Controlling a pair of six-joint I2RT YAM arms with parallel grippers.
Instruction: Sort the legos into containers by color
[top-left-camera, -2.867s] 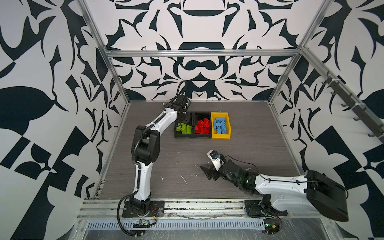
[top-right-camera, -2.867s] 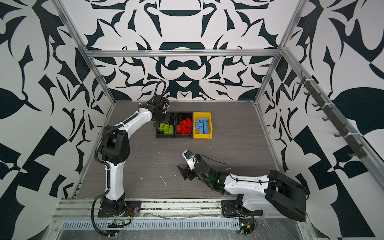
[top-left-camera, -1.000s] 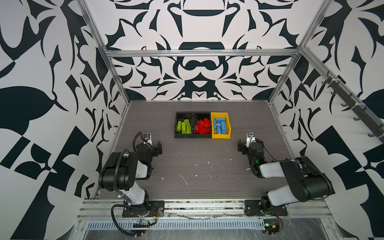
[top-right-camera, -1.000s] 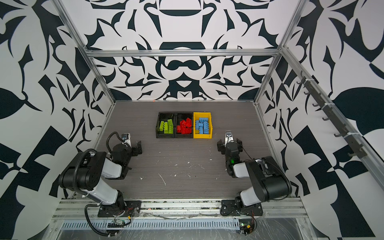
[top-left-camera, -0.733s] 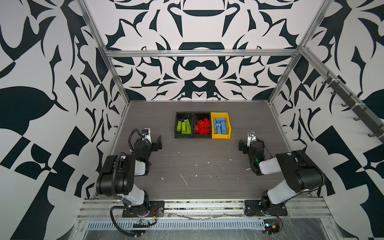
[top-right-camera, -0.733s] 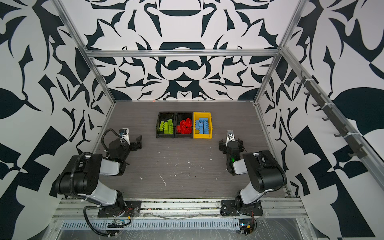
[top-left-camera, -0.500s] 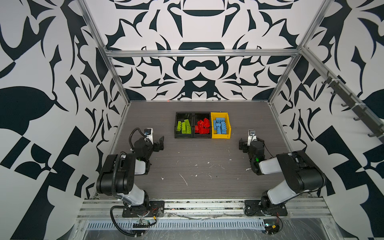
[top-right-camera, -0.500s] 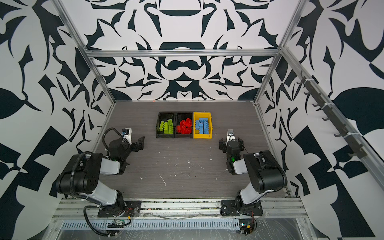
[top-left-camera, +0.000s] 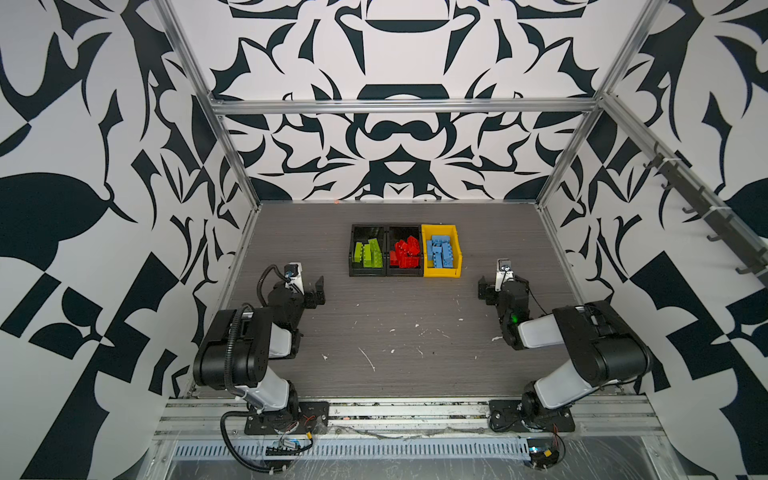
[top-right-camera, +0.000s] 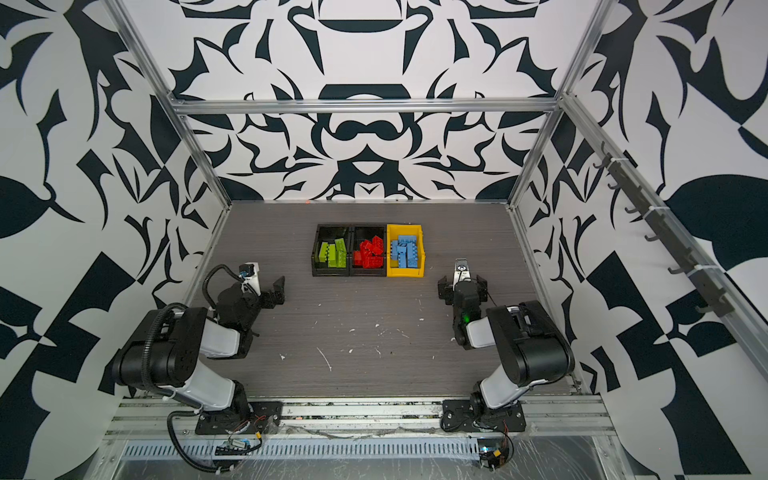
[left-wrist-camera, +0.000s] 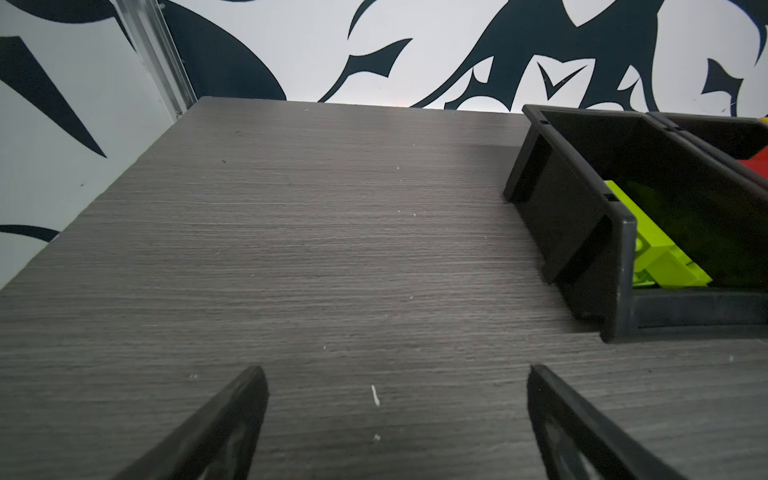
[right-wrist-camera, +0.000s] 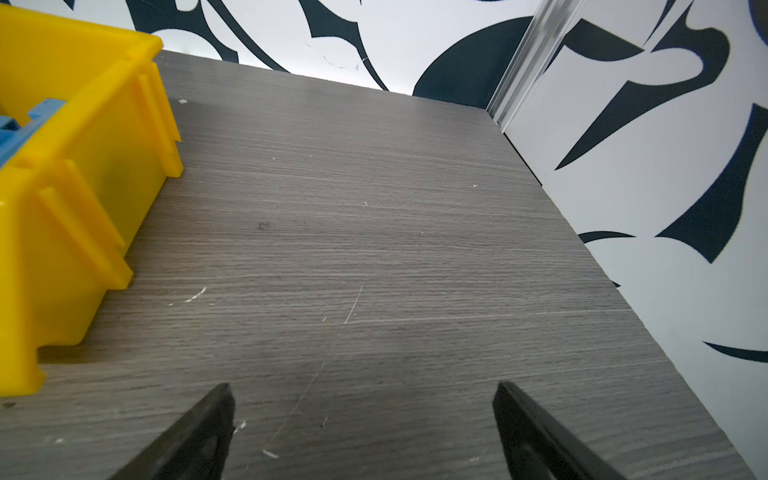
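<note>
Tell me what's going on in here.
Nothing is being handled right now. The left arm and right arm are low over the grey wood-grain table, either side of the bins, jaws open and empty. The lime green studded plastic bricks lie in the left black plastic bin, the red bricks in the black bin joined to it, and the light blue bricks in the yellow plastic bin. No brick shows loose on the table, so the sorting looks done.

Left arm (top-left-camera: 249, 357): black joint housings, white link shells, looped black cable (top-left-camera: 260, 286). Right arm (top-left-camera: 598, 353): same, green light (top-left-camera: 514, 319). Left gripper (left-wrist-camera: 395, 370), right gripper (right-wrist-camera: 363, 385): black, tapered.
</note>
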